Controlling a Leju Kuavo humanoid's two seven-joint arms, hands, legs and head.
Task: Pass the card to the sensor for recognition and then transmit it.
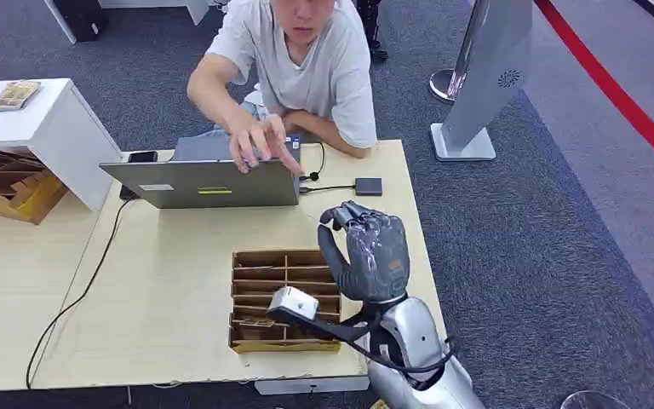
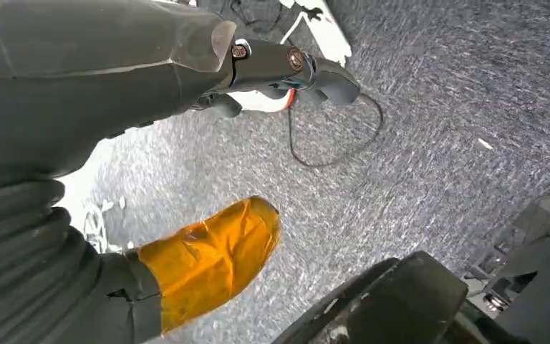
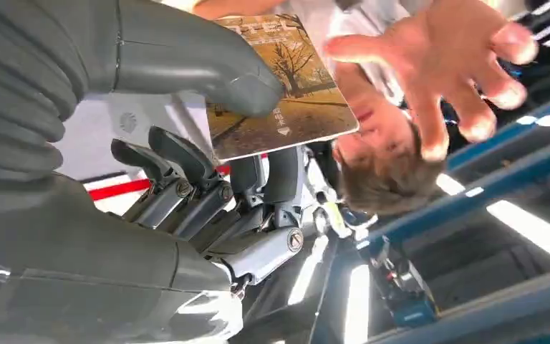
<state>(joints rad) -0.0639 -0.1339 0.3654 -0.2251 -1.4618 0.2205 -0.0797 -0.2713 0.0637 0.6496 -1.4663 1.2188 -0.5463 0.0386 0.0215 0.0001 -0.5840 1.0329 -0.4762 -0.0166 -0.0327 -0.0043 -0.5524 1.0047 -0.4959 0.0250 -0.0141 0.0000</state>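
Observation:
My right hand (image 1: pixel 368 251) is raised over the right side of the table (image 1: pixel 162 281), fingers pointing up toward the person. It pinches a card (image 3: pixel 293 93), printed with a brown tree picture, between the thumb (image 3: pixel 186 64) and the fingers. A small black square sensor (image 1: pixel 369 186) lies on the table beyond the hand, wired to the laptop (image 1: pixel 204 181). The person's hand (image 1: pixel 260 141) hovers spread over the laptop and faces the card as an open palm (image 3: pixel 444 64). My left hand (image 2: pixel 293 68) hangs over grey carpet, holding nothing.
A cardboard divider box (image 1: pixel 285 298) sits on the table just left of my right arm. A phone (image 1: pixel 142 157) and a black cable lie by the laptop. A white side table (image 1: pixel 43 128) stands at the left and a grey stand (image 1: pixel 485 85) on the carpet at the right.

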